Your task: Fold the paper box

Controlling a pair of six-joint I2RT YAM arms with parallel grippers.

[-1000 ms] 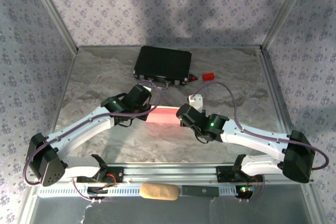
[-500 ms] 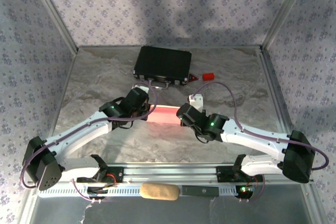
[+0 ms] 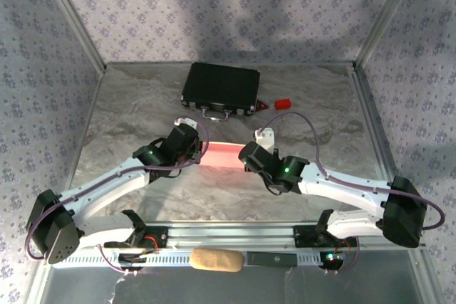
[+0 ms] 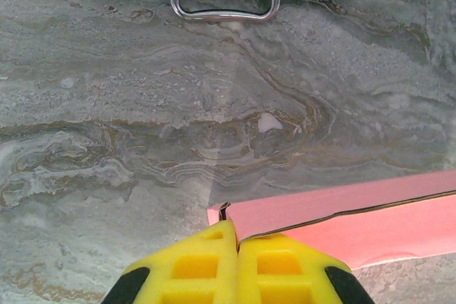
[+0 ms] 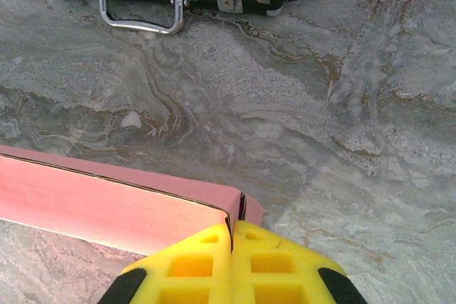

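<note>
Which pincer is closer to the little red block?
Right. The right pincer pinches the paper box end nearer the red block; the left pincer pinches the far end.

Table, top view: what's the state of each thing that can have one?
paper box, partly folded, walls standing, pinched at both ends.
left pincer, shut on the paper box.
right pincer, shut on the paper box.
black case, closed.

Pink paper box (image 3: 224, 155), black case (image 3: 221, 87), red block (image 3: 283, 103), grey marbled table (image 3: 132, 115), lilac floral walls (image 3: 214, 5)
</note>
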